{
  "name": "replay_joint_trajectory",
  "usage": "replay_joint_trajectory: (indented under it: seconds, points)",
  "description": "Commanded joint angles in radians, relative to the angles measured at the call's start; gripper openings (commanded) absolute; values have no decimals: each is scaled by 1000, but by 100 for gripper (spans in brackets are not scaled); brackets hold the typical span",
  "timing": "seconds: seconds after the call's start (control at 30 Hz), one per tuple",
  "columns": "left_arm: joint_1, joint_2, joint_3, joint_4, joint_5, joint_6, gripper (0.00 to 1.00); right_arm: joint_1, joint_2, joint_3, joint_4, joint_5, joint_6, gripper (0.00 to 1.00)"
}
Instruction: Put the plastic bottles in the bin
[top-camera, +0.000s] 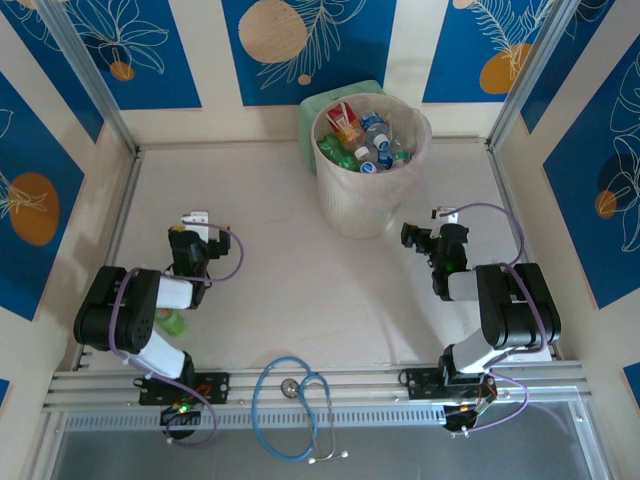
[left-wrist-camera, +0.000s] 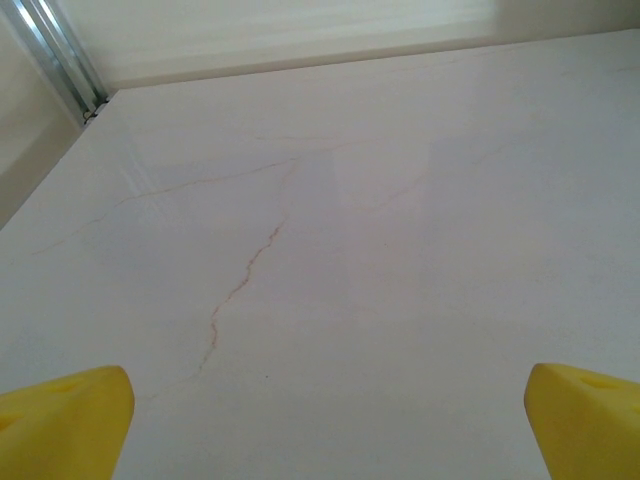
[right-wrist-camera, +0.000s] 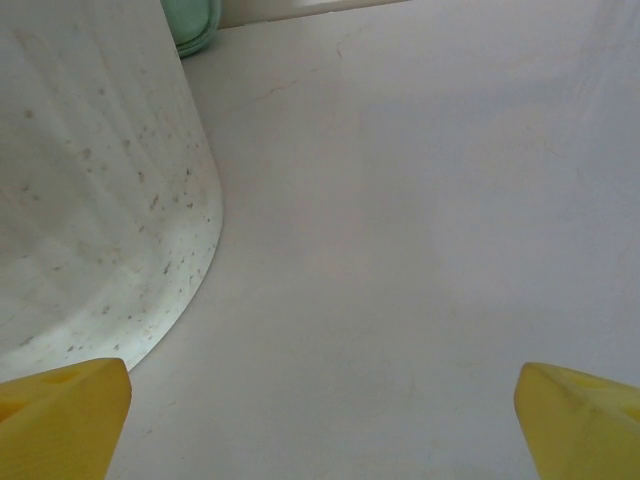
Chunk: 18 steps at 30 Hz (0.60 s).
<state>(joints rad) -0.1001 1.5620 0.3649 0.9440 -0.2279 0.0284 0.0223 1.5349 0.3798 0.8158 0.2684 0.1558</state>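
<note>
The cream-pink bin stands at the back centre, its liner folded over the rim, with several plastic bottles piled inside: clear ones with blue caps, green ones, one with a red label. One green bottle lies on the table, partly hidden under my left arm. My left gripper hovers at mid-left over bare table, open, yellow fingertips wide apart, and its midpoint is over empty tabletop. My right gripper is just right of the bin, open and holding nothing.
A pale green box stands behind the bin, its corner also in the right wrist view. A blue-tubed stethoscope lies over the near rail. Aluminium frame rails border the table on each side.
</note>
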Motion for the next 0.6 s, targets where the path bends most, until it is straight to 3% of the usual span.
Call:
replay_joint_trajectory:
  seconds: [0.0,0.33,0.4,0.57]
  points:
    - [4,5,3,17,56,10,100,10,-14,19,26,-7,-21,99]
    - [7,7,6,11,62,9,100,6,-10,24,19,-18,-19,99]
    - [7,7,8,9,62,10,100,-24,-12,35,-10,-91,-6,99]
    - [8,6,5,11,67,7,100,4,-18,20,17,-48,-31,99]
